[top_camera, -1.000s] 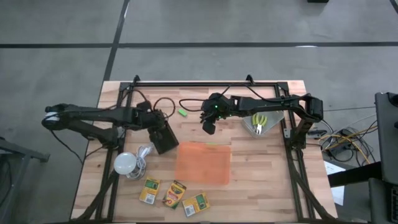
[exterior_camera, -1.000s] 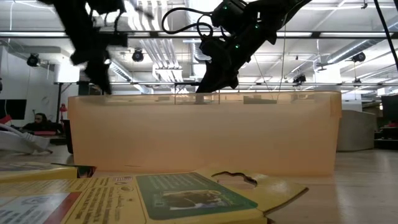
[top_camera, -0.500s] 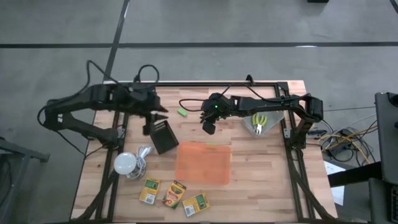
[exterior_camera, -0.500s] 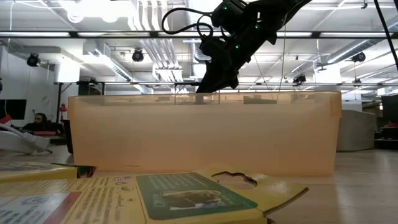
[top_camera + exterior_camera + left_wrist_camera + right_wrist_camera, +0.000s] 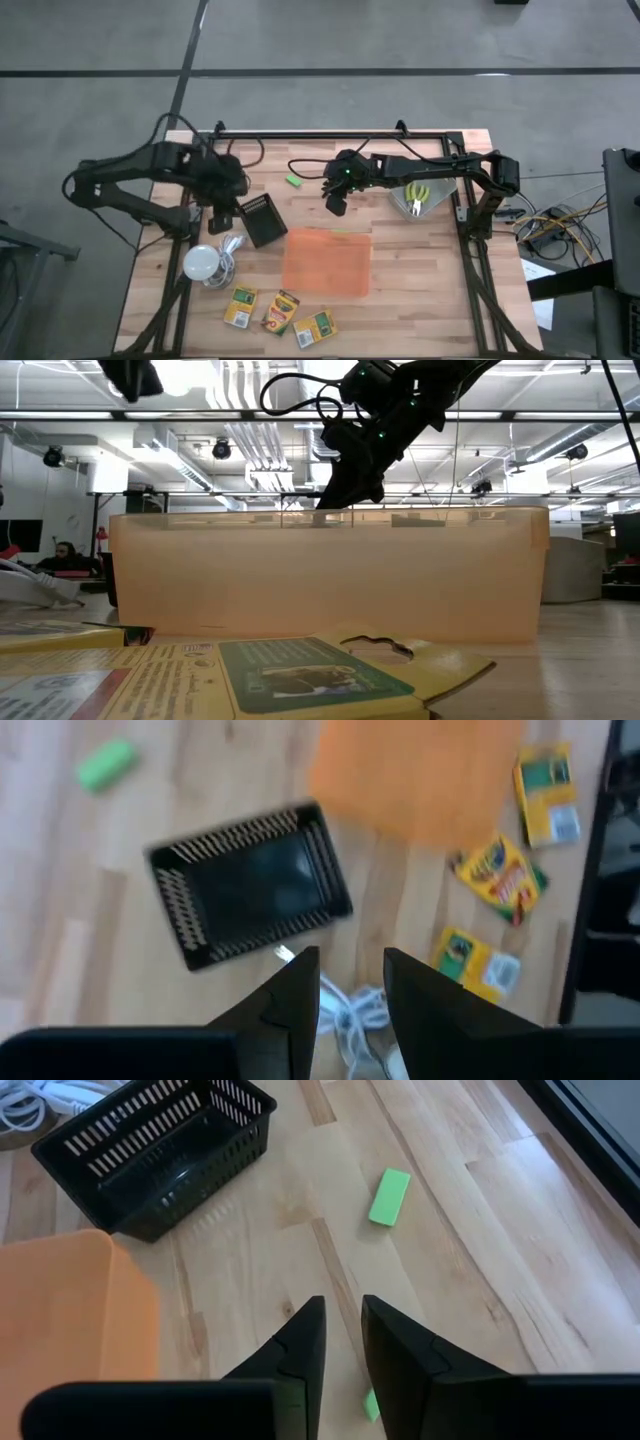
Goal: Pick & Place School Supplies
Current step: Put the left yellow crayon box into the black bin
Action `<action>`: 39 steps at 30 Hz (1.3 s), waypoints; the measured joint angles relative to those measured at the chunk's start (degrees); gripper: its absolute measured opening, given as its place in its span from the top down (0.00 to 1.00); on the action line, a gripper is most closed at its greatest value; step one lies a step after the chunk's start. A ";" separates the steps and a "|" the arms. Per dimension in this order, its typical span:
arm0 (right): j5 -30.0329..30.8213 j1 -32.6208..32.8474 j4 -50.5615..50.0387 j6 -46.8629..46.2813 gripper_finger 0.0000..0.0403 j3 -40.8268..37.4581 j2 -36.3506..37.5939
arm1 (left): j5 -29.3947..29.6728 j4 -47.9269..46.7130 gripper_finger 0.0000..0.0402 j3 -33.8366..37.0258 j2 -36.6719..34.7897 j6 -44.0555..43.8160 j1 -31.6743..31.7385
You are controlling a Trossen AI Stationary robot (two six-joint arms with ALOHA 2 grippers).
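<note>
My left gripper (image 5: pixel 224 210) (image 5: pixel 348 985) hangs open high over the table's left part, above the white cord (image 5: pixel 352 1020) and short of the black basket (image 5: pixel 262 220) (image 5: pixel 250 885). My right gripper (image 5: pixel 337 205) (image 5: pixel 340 1315) hovers beyond the far edge of the orange tray (image 5: pixel 327 260), its fingers a narrow gap apart with bare wood between the tips. A green block (image 5: pixel 294 181) (image 5: pixel 389 1197) lies flat on the wood ahead of it. A green sliver (image 5: pixel 370 1405) shows farther back in the gap; what it is, I cannot tell. Three crayon boxes (image 5: pixel 281 312) lie near the front edge. The pliers (image 5: pixel 418 197) lie far right.
A white bulb (image 5: pixel 203 263) with its cord lies left of the tray, near the basket. In the low view the tray's wall (image 5: pixel 330 575) fills the middle behind a crayon box (image 5: pixel 300 675). Black frame rails (image 5: pixel 330 135) run along the table's far and side edges.
My left gripper has risen well clear of the black basket and drawn back toward the table's left edge, tipping to point more steeply down. The basket has stayed where it was. My right gripper has kept still.
</note>
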State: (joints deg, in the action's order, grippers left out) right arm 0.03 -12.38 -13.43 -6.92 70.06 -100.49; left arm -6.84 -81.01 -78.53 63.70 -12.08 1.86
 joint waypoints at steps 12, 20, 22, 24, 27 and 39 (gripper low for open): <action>-0.02 0.00 0.30 0.04 0.80 0.00 0.00 | -20.92 4.91 0.71 15.94 0.15 1.55 -2.12; -0.01 0.00 0.33 0.04 0.82 0.00 0.00 | -19.13 19.96 0.71 21.94 0.15 -1.69 -2.47; -0.01 0.00 0.34 0.04 0.83 0.00 0.00 | -19.26 24.94 0.71 22.39 0.15 -3.04 -2.51; -0.01 0.00 0.35 0.04 0.83 0.00 0.00 | -19.33 26.17 0.71 22.44 0.15 -4.83 -2.88; 0.00 0.00 0.35 0.04 0.84 0.00 0.00 | -19.11 26.19 0.71 22.54 0.15 -6.13 -3.83; -0.02 0.00 0.39 0.04 0.80 0.00 0.00 | -18.33 26.27 0.71 28.66 0.15 -10.60 -5.40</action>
State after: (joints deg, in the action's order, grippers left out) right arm 0.01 -12.38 -13.04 -6.87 70.06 -100.49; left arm -25.17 -54.73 -49.88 63.86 -22.68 -3.54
